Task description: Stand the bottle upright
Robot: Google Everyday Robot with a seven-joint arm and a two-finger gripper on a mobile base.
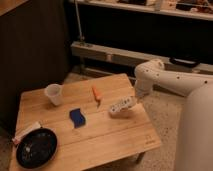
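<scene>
The small whitish bottle (121, 105) with a pale label and dark marks lies tilted, nearly on its side, just above the right part of the wooden table (100, 130). My gripper (133, 99) is at the bottle's right end, at the tip of the white arm (165, 80) that reaches in from the right. The bottle seems held by it, slightly raised, with a shadow beneath.
A translucent white cup (53, 93) stands at the table's back left. An orange carrot-like object (96, 94) lies mid-back, a blue sponge (77, 117) in the middle, a black bowl (36, 147) at the front left with a white packet (26, 131) beside it.
</scene>
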